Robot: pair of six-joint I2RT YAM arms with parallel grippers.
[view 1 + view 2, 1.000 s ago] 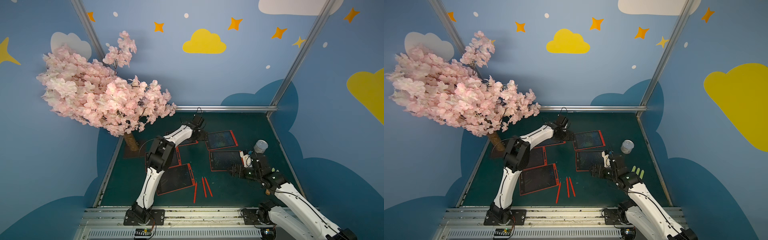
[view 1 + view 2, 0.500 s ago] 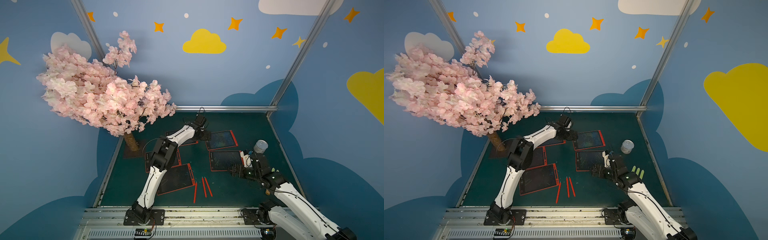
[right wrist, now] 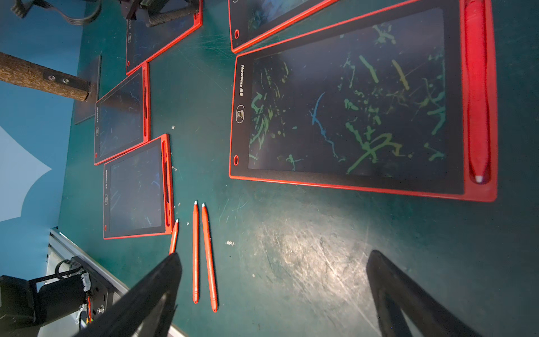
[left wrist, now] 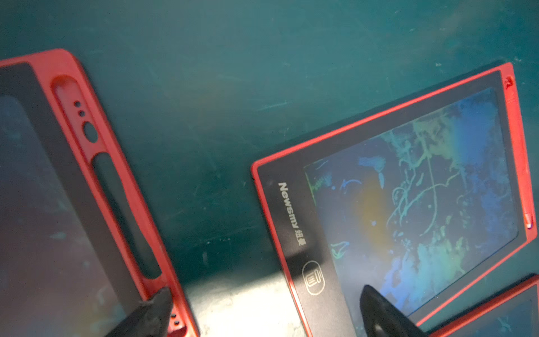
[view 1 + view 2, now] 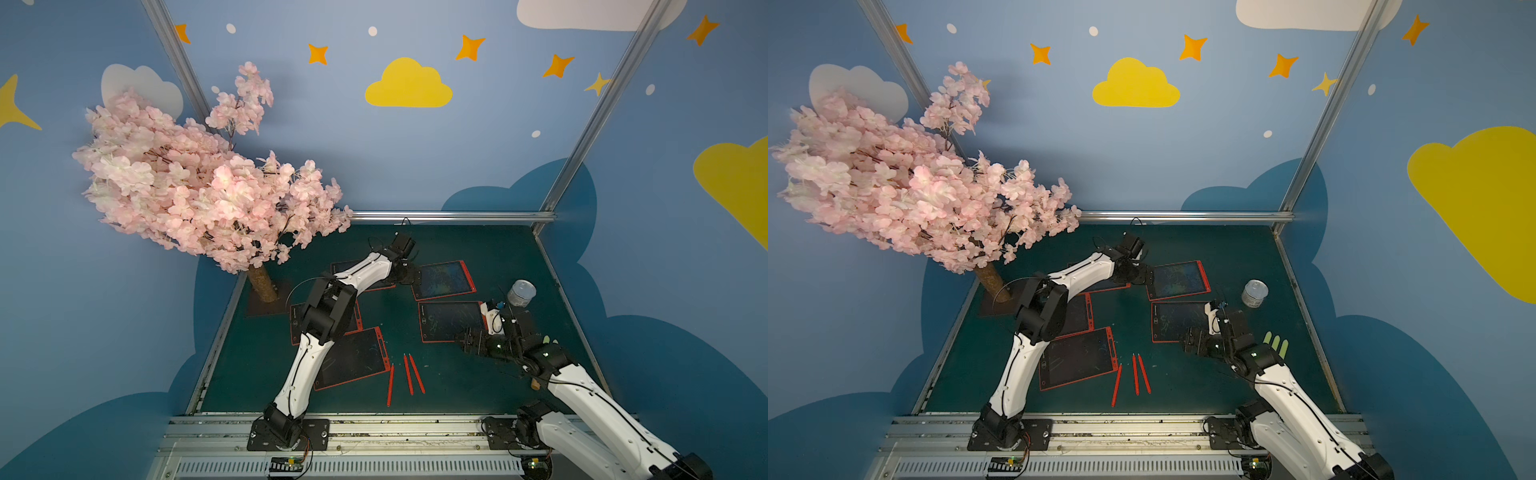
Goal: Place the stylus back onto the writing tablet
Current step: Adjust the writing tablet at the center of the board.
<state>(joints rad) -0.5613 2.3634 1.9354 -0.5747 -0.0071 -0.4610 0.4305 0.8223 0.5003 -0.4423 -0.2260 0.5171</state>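
Top views: five tablets (image 5: 442,280), three loose styluses (image 5: 408,374), left hand (image 5: 409,277) and right hand (image 5: 462,344), jaws wide apart.

Left arm (image 5: 357,270) hides most of far tablet (image 5: 341,267)

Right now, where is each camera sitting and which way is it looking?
Both top views: high up near the front, looking down at the table, with the left arm and right arm reaching in.
Left wrist: on the left arm, looking down between an empty-slot tablet and a scribbled tablet; its open jaws show.
Right wrist: low over the table, facing three loose styluses; its open jaws show.
Shared: those styluses appear in both top views too.
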